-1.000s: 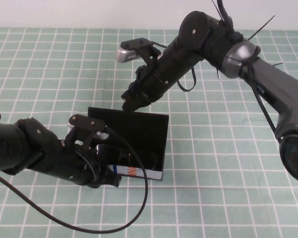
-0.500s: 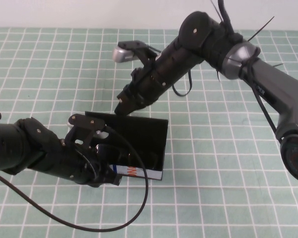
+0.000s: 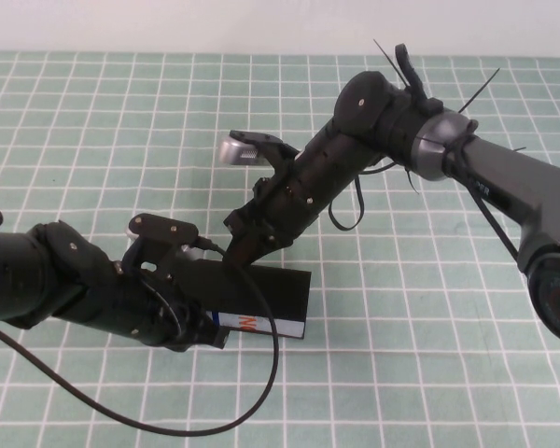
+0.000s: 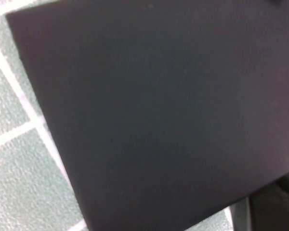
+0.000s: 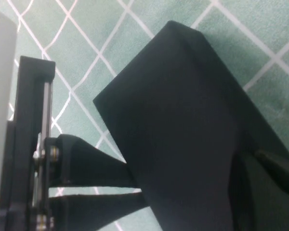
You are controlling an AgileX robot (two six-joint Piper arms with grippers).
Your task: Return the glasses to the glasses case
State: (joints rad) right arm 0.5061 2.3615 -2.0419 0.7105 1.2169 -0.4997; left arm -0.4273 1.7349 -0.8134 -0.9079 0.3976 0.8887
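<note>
The glasses case [image 3: 278,287] lies on the green checked mat, black on top, with its white printed front side [image 3: 254,324] facing me. Its flap lid is down, almost flat. My right gripper [image 3: 238,254] is at the lid's far edge and shut on it; the right wrist view shows the black lid [image 5: 183,144] filling the middle, with one finger [image 5: 272,190] against it. My left gripper [image 3: 203,329] is at the case's front left corner, and the case [image 4: 159,110] fills the left wrist view. The glasses are hidden.
The green checked mat [image 3: 429,308] covers the table on all sides. A black cable [image 3: 273,369] loops from my left arm in front of the case. The right arm reaches over from the far right, its wrist camera [image 3: 243,149] above the case.
My right gripper has come down and toward me with the lid's edge. The lid has swung from standing tilted open to lying nearly flat on the case. The left arm has stayed put.
</note>
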